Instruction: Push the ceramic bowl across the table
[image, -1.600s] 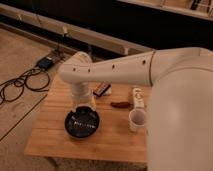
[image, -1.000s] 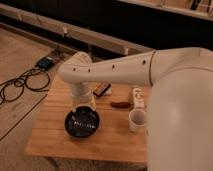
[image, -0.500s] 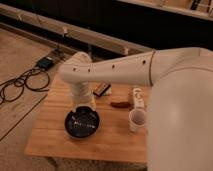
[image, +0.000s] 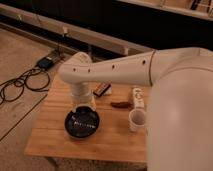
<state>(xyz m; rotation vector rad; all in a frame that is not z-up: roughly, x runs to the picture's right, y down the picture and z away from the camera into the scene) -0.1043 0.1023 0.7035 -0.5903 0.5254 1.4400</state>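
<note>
The ceramic bowl, round, shallow and dark blue-black with pale markings inside, sits on the wooden table left of centre, near the front. My white arm reaches over the table from the right and bends down at the bowl's far rim. The gripper hangs over the bowl's back edge, mostly hidden by the wrist. I cannot tell whether it touches the bowl.
A white cup stands right of the bowl. A brown object, a small dark box and a white packet lie toward the table's back. Cables and a power box lie on the floor at left.
</note>
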